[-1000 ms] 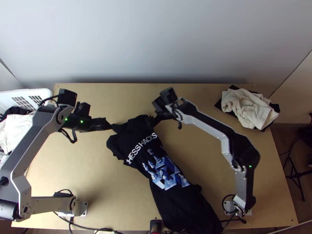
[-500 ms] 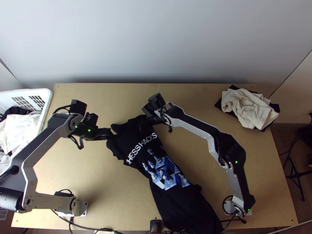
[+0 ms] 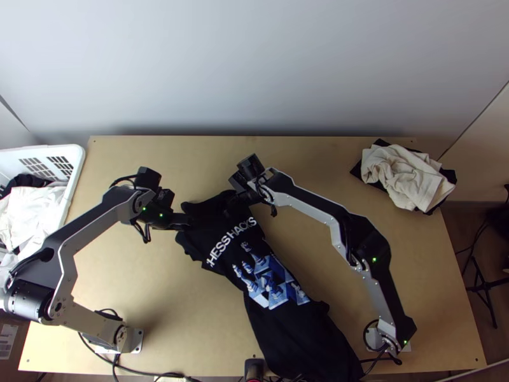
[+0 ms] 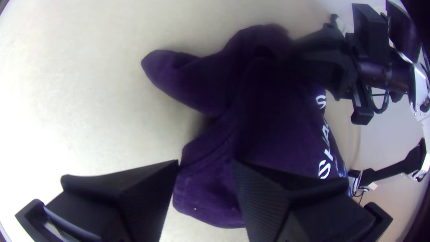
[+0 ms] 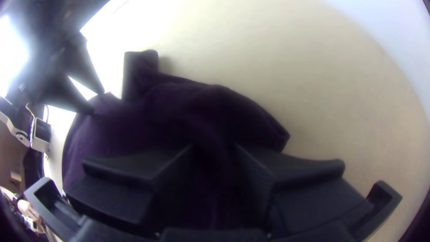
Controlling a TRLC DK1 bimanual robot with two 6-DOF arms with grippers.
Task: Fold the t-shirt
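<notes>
Straddle the edges with both grippers low before you close, pinching only the layers you mean to fold. Your left gripper (image 4: pixel 205 162) and right gripper (image 5: pixel 214 147) both have their fingers closing on the cloth. The T-shirt (image 3: pixel 257 267) lies bunched at its far end, slanting to the surface's (image 3: pixel 184 312) near edge. Since the earlier frame, your left gripper has come down at the shirt's edge.

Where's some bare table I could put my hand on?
Bare wood shows between the left arm's base and the t-shirt, and between the right arm and the cream cloth. It's crowded at the collar end, where the left gripper and right gripper are.
</notes>
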